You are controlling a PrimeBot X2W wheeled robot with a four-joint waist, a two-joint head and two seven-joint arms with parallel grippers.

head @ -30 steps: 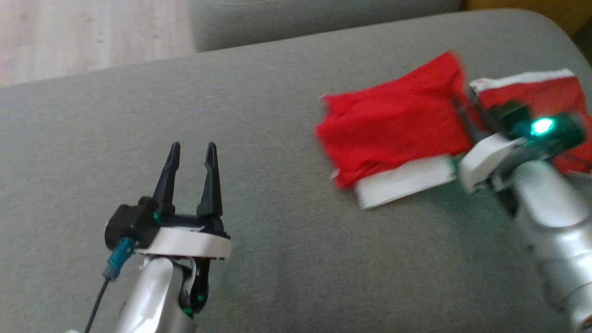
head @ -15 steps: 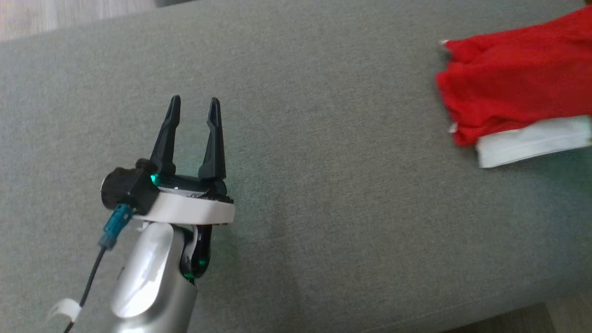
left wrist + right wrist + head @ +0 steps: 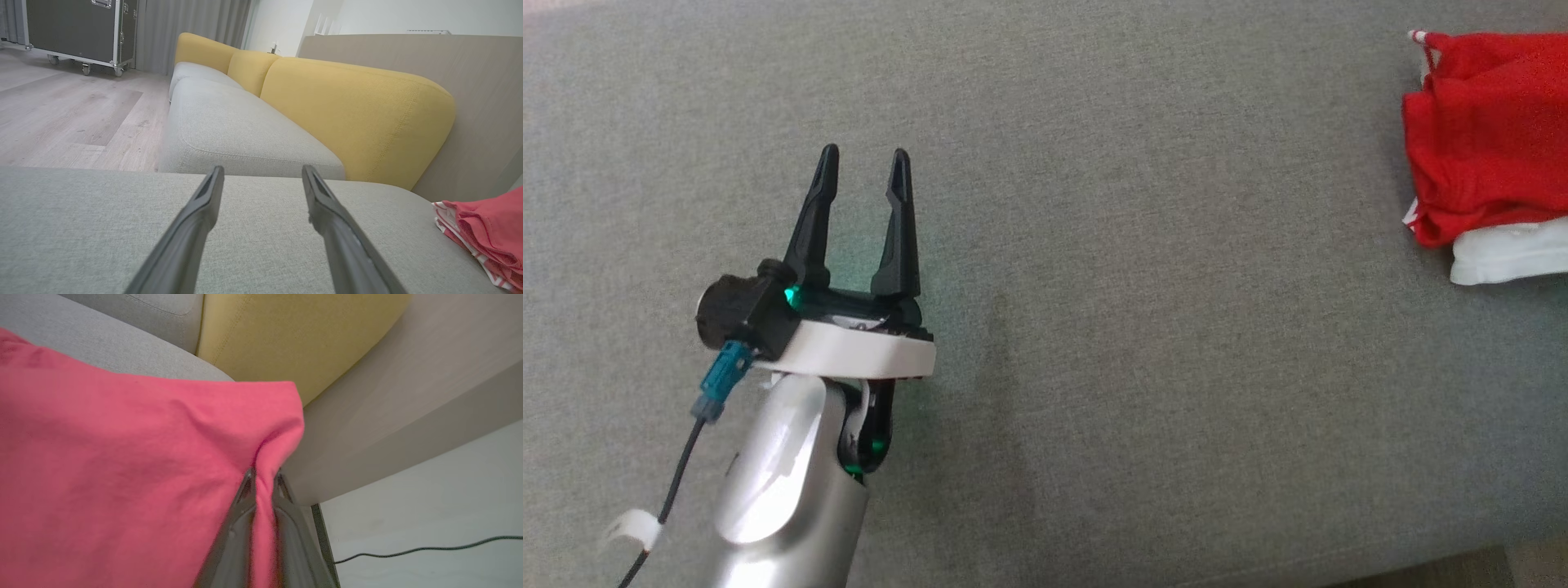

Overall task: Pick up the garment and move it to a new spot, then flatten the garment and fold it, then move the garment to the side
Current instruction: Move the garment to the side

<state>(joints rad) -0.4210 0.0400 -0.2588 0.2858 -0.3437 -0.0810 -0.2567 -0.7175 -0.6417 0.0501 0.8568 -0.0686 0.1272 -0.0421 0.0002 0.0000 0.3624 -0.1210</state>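
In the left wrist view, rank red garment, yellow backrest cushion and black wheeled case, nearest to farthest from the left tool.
1. Red garment, lower right, close by.
2. Yellow backrest cushion, ahead right.
3. Black wheeled case, far upper left.

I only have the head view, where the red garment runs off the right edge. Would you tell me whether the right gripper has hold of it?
Observer: Yes. In the right wrist view the right gripper is shut on a fold of the garment.
Operator: Thank you. What stands beyond the garment there?
Observer: A yellow back cushion, with a tan panel beside it.
Operator: And ahead of the left gripper?
Observer: In the left wrist view, a second grey seat cushion lies past the open left gripper.
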